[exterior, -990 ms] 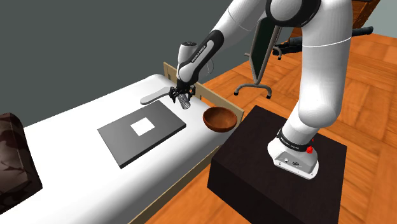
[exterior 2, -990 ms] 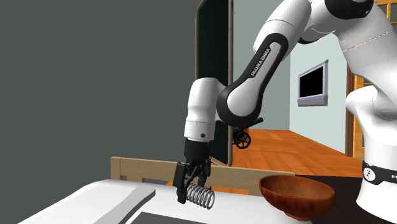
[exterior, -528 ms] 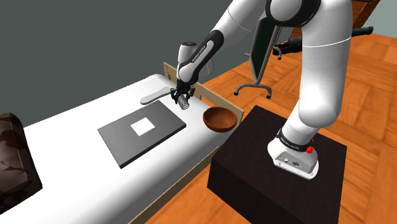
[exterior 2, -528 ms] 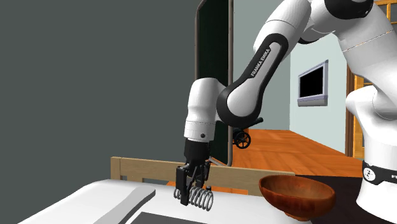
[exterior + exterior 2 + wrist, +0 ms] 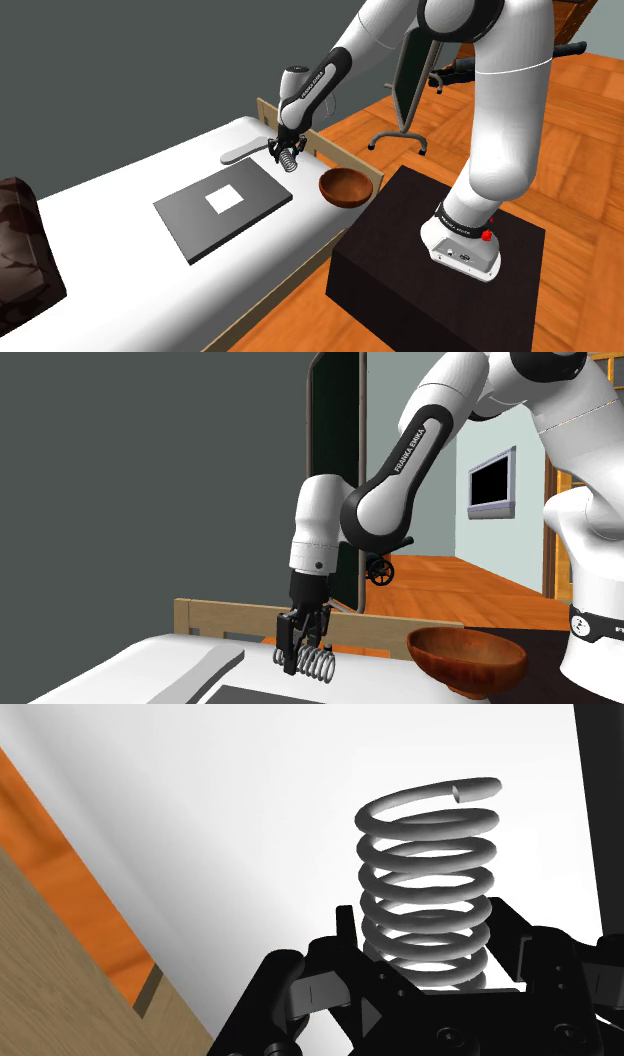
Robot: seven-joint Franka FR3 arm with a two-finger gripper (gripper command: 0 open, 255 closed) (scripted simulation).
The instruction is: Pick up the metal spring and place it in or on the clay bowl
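A grey metal coil spring (image 5: 289, 159) sits just above the white surface at its far end, by the wooden rail. My black gripper (image 5: 284, 152) points down and is shut on one end of it. In the second exterior view the gripper (image 5: 300, 652) clasps the spring (image 5: 320, 662), which sticks out sideways toward the bowl. In the wrist view the spring (image 5: 428, 874) rises from between the gripper (image 5: 430, 969) and its two black fingers (image 5: 345, 944). The reddish-brown bowl (image 5: 347, 187) stands at the surface's edge nearest the stand, a short way from the gripper; it also shows as the bowl (image 5: 466, 659).
A dark grey flat board with a white square (image 5: 222, 208) lies mid-surface. A pale flat pad (image 5: 240, 152) lies to the left of the gripper. A wooden rail (image 5: 335, 152) borders the far end. The black stand (image 5: 440, 265) sits on orange floor; a mottled dark object (image 5: 22, 250) is at the left.
A second ago the fingers stood apart around the spring; they have since closed on it. The arm has hardly moved, and nothing differs over the last half second.
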